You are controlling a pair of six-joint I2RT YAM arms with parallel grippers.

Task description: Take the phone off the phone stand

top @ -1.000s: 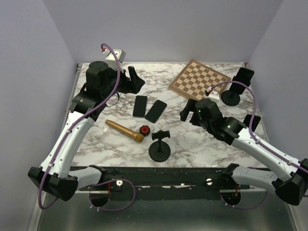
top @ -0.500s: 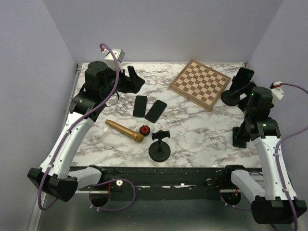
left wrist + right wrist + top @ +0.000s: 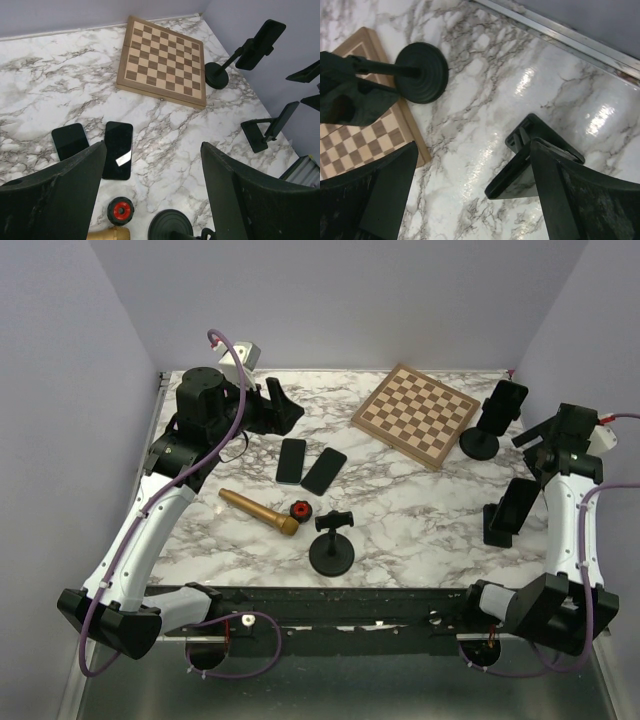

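Note:
A black phone (image 3: 506,400) is clamped on a pole stand with a round base (image 3: 480,446) at the back right. It also shows in the left wrist view (image 3: 261,44). A second dark phone (image 3: 516,506) leans on a low black stand (image 3: 542,131) near the right edge. My right gripper (image 3: 536,444) is open and empty and hovers between these two stands. In the right wrist view (image 3: 474,146) the leaning phone (image 3: 512,175) lies just by its right finger. My left gripper (image 3: 277,403) is open and empty at the back left, above the table (image 3: 152,150).
Two phones (image 3: 291,460) (image 3: 324,471) lie flat mid-table. An empty clamp stand (image 3: 332,545) stands front centre. A gold microphone (image 3: 258,512) and a red and black cap (image 3: 299,509) lie beside it. A chessboard (image 3: 415,412) lies at the back, by the pole stand.
My right arm has swung from the middle of the table to the right edge, and its gripper now sits between the two right-hand stands. The left arm has not moved.

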